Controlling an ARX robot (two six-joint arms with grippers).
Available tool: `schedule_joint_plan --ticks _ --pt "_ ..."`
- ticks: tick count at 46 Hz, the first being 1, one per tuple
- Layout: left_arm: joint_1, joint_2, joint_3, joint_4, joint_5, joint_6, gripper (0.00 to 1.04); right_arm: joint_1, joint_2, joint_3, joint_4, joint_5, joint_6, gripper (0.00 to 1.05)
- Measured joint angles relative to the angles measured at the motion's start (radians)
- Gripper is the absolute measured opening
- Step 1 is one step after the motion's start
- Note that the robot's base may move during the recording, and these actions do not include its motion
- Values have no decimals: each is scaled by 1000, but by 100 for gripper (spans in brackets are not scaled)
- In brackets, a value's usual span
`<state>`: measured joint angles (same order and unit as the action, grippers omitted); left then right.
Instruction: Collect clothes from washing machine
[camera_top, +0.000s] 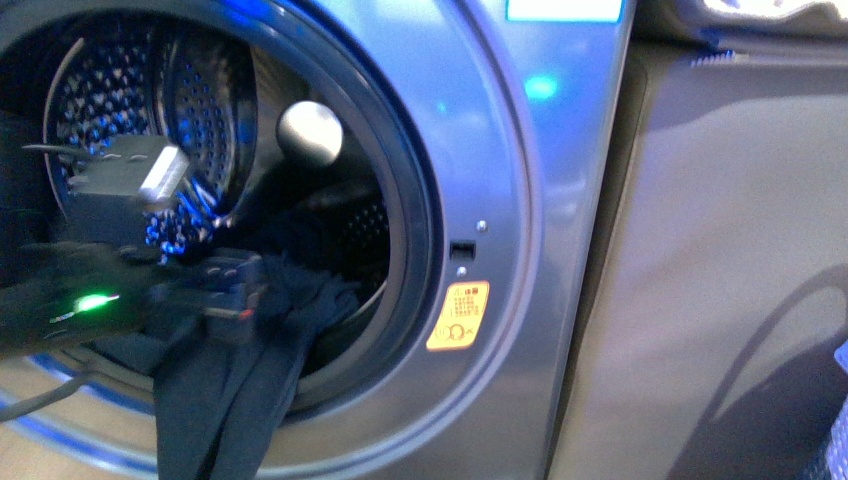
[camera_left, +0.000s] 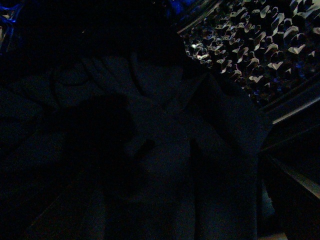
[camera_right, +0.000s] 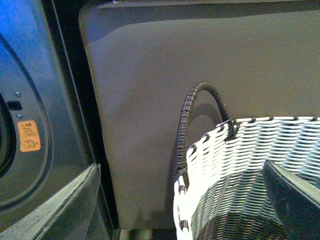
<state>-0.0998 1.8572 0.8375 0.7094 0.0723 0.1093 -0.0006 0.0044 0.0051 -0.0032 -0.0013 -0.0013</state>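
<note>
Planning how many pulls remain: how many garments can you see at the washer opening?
1: the clothes drape over the washing machine's door rim, hanging outside. Others may lie hidden in the dark drum.

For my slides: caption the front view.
Left gripper at the open washing machine, dark clothes hanging out over its door rim.

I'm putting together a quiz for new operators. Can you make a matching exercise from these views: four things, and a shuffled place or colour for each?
Things:
1. clothes
2. warning sticker
3. basket
4. drum

Descriptions:
A. white woven wall with a dark looped handle
B. perforated metal, inside the round opening
C. dark fabric, draped out over the opening's lower rim
D. orange-yellow, on the front of the washing machine, beside the opening

Pairs: 1-C, 2-D, 3-A, 4-B
</note>
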Motion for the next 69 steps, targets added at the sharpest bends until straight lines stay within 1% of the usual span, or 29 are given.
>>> schedule_joint_plan --ticks 10,19,35,43,51,55,56,61,66,67,69 --pt "-9 107 129 -55 -14 11 98 0 0 0 0 0 0 97" --pt "-1 181 230 -122 2 -5 98 0 0 0 0 0 0 97" --pt "28 312 352 -175 -29 -8 98 0 0 0 0 0 0 97" --pt "26 347 385 -208 -24 -12 98 0 0 0 0 0 0 97" --pt "21 356 422 -288 -22 -24 98 0 0 0 0 0 0 97" --pt "19 358 451 -370 -37 -34 98 0 0 0 0 0 0 97" --pt "19 358 454 -380 -42 -35 95 0 0 0 0 0 0 97" --pt "23 359 460 -410 -54 -45 72 0 0 0 0 0 0 97" --pt "28 353 446 -406 -50 -53 55 0 0 0 0 0 0 97" --pt "28 352 444 -406 -49 -53 53 0 0 0 0 0 0 97" --pt "31 346 434 -399 -47 -51 47 0 0 0 0 0 0 97"
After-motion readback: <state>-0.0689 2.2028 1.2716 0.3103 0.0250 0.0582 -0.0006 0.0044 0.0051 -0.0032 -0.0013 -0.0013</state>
